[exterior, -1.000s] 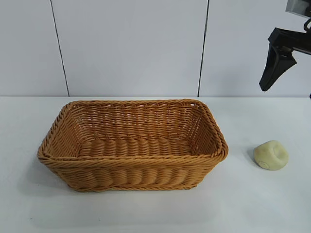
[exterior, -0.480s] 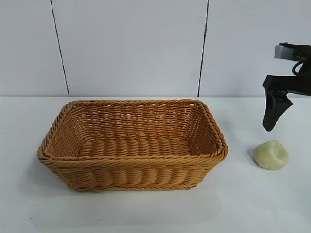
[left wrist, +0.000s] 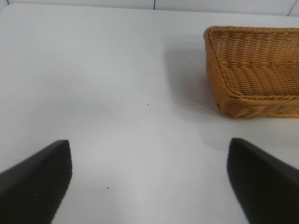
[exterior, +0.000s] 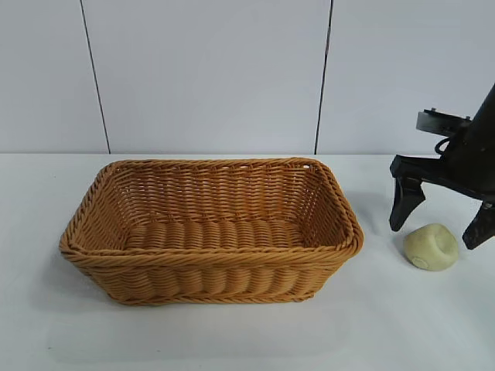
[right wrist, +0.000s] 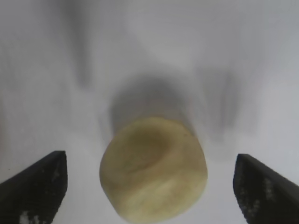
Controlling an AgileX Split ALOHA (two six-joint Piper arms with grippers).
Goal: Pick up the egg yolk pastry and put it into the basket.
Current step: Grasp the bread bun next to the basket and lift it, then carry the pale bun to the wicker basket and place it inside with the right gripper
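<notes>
The egg yolk pastry [exterior: 431,246], a small pale yellow lump with a shallow dent, lies on the white table to the right of the basket [exterior: 100,251]. My right gripper [exterior: 439,222] is open and hangs low over the pastry, one finger on each side of it, not touching. In the right wrist view the pastry [right wrist: 153,170] sits between the two spread fingers, with a gap on each side. The golden-brown wicker basket holds nothing. My left gripper [left wrist: 149,179] is open over bare table, with a corner of the basket [left wrist: 224,100] beyond it.
The white table [exterior: 418,325] runs to a pale panelled wall [exterior: 209,77] behind. The left arm is out of the exterior view.
My right gripper has come down from high at the upper right to just above the table, and its fingers now stand on either side of the pastry. The pastry and basket have not moved.
</notes>
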